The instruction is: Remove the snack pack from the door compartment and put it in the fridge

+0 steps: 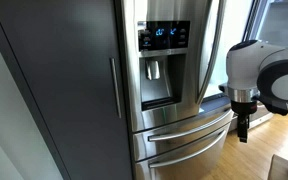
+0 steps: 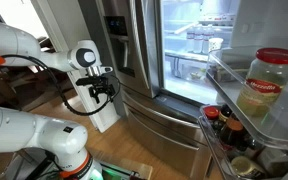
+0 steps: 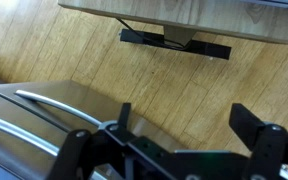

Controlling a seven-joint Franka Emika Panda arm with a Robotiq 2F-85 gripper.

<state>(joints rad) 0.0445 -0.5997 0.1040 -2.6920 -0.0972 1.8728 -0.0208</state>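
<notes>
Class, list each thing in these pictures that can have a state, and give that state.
gripper: open, empty
fridge compartment door: open
dispenser door: shut
dispenser panel: lit
bottom drawers: shut
jar: upright, lid on
grey cabinet: shut

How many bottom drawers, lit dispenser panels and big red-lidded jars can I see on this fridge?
Bottom drawers: 2
Lit dispenser panels: 1
Big red-lidded jars: 1
Total: 4
</notes>
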